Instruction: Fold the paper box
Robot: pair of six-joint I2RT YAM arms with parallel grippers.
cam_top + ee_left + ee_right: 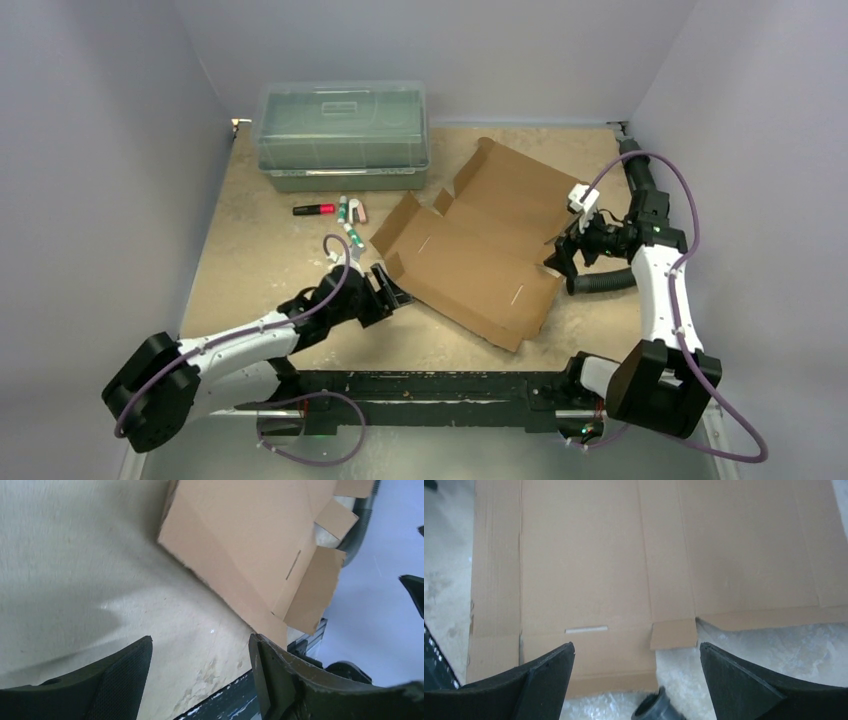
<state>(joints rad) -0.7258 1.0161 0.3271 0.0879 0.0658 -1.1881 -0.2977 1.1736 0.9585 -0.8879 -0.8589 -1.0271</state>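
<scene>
I see one beige speckled table (260, 270), and on it one plain brown corrugated cardboard paper box (480, 250). It lies opened out as a die-cut sheet at the table's middle, turned at an angle, with its left side flaps raised and the rest nearly flat.

Behind it to the left stands one clear greenish plastic bin (342, 130) with its lid on, close to the sheet.

I have two arms in view. The left gripper (392, 292) sits low at the sheet's near-left flap. From its wrist view the fingers (125, 675) are spread with only bare table between them, the cardboard edge just beside the right one, so nothing is grasped. The right gripper (557, 262) hangs over the sheet's right edge, its fingers (549, 672) released and set wide, gripping nothing, with one small tab between them.

One dark ribbed hose (605, 283) lies by the right gripper.

Between bin and sheet I count four small items (345, 212), one of them a black and red marker.
</scene>
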